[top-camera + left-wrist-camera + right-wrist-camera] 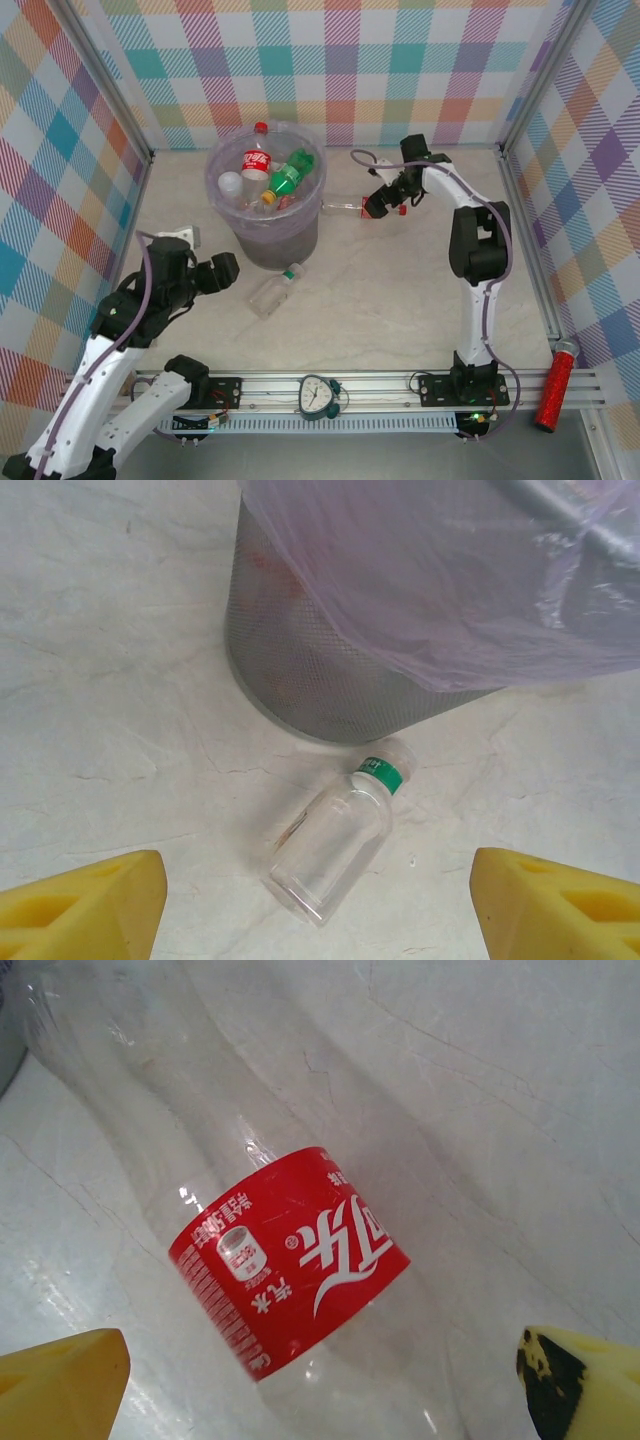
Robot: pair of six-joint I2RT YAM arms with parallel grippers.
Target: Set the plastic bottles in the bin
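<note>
The bin, a mesh bucket lined with a lilac bag, holds several plastic bottles, among them a red-labelled one and a green one. A small clear bottle with a white cap and green band lies on the table in front of the bin. My left gripper is open, its yellow fingers wide, high above the table and left of that bottle, not touching it. Right of the bin lies a clear red-labelled bottle. My right gripper hovers over it, open, fingers clear of its sides.
A red glittery cylinder rests at the near right on the rail. A small clock sits on the rail between the arm bases. Checked walls close in the table on three sides.
</note>
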